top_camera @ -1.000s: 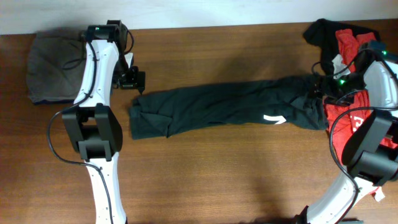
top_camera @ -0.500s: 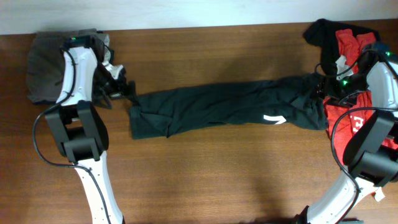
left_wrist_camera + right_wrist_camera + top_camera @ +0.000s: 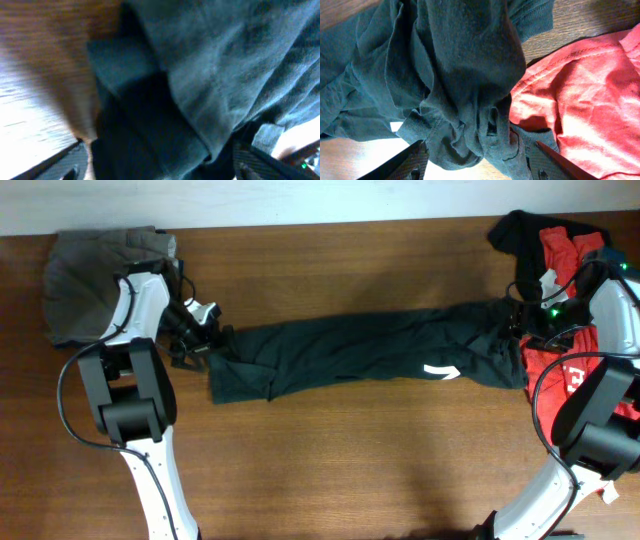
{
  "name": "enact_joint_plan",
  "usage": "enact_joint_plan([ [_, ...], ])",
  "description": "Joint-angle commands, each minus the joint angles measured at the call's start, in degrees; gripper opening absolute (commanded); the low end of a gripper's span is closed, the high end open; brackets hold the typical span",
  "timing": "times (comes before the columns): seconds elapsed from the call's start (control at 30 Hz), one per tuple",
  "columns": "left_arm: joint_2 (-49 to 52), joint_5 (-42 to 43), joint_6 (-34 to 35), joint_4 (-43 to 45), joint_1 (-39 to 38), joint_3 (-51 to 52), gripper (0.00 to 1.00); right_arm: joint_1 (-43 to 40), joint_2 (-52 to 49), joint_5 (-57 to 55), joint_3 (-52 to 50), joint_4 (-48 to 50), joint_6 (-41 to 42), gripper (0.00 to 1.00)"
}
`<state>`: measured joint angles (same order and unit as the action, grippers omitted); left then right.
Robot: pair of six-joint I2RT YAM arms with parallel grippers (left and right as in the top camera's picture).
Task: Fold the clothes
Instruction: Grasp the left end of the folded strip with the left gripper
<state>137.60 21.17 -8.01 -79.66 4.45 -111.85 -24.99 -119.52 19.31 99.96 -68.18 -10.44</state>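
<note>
The black T-shirt [image 3: 350, 350] lies stretched in a long bunched band across the middle of the table, with a white print [image 3: 438, 372] near its right end. My left gripper [image 3: 205, 345] is at the shirt's left end, its fingers [image 3: 157, 167] spread wide with dark cloth [image 3: 225, 65] between them. My right gripper [image 3: 515, 320] is over the shirt's right end, its fingers [image 3: 477, 160] apart around a bunched wad of the black cloth [image 3: 460, 65]. Red T-shirts [image 3: 572, 365] lie in a pile at the right, also showing in the right wrist view [image 3: 590, 95].
A folded grey-brown garment [image 3: 85, 285] lies at the back left corner. Another black garment [image 3: 520, 235] sits on the pile at the back right. The wooden table [image 3: 350, 470] runs to a white wall at the back.
My left arm has swung from the back, near the grey garment, forward and down onto the shirt's left end. The right arm has not moved.
</note>
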Motion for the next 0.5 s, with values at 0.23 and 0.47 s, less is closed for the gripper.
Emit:
enact_joint_plan([
  [0.23,1.2,-11.0,12.4,12.0,-4.5,10.9,0.28,-0.2,0.9,-0.3,1.0,0.1,0.2,0.70],
  [0.47,1.2,-18.2,14.9,13.0,-3.3,11.1,0.01,-0.2,0.9,-0.3,1.0,0.0,0.4,0.70],
])
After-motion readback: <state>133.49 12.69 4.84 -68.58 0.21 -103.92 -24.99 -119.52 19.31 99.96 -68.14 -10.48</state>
